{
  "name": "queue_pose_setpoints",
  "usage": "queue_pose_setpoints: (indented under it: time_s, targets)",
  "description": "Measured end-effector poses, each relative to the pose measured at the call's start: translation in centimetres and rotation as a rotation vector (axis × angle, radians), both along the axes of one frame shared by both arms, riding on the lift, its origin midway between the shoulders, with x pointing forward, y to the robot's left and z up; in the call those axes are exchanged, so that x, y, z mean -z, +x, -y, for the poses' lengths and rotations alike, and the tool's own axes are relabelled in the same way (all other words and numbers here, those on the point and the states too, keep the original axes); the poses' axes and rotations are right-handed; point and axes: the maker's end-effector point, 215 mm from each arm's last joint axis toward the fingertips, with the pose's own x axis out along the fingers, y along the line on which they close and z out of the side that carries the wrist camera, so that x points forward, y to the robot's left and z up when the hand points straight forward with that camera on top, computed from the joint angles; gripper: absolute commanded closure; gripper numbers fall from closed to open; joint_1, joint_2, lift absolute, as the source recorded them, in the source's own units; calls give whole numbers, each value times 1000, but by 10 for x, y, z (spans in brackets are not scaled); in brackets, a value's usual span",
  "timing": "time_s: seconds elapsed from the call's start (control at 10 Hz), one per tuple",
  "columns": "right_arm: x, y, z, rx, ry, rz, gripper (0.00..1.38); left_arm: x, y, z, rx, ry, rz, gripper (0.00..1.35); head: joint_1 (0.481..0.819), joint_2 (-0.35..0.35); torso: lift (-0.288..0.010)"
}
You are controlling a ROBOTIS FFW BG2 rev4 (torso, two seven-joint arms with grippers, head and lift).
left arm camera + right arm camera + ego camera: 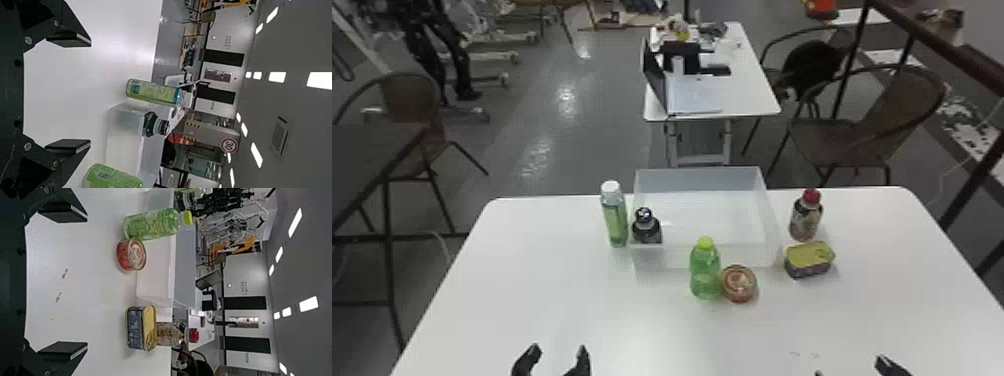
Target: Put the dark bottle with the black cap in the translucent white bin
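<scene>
Notably, head view, dark bottle (647,233) inside bin (664,256)

Bench (532,300): white, rounded far corners. Directly on top: translucent white bin (667,256). Clocked from bin centre: nine o'clock, slim white-capped bottle (616,217), green, upright; six, lime-capped bottle (705,277), green, upright; five, round reddish tin (739,283), just beside lime-capped bottle; four, rectangular yellow-lidded tin (808,257); three, red-capped bottle (806,220), upright.

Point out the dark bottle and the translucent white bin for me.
Dark bottle (647,234): head view, on its dark body.
Translucent white bin (702,180): head view, on its far wall.
</scene>
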Motion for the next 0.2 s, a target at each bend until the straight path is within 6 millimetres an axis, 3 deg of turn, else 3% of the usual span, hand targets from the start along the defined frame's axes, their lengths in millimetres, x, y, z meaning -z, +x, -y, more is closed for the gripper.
queue_pose_setpoints:
  time_s: [0.2]
  targets:
    - [-3,-2,4,20,-10,13,144,-1,-3,-4,-20,-6,5,374,695,85,-13]
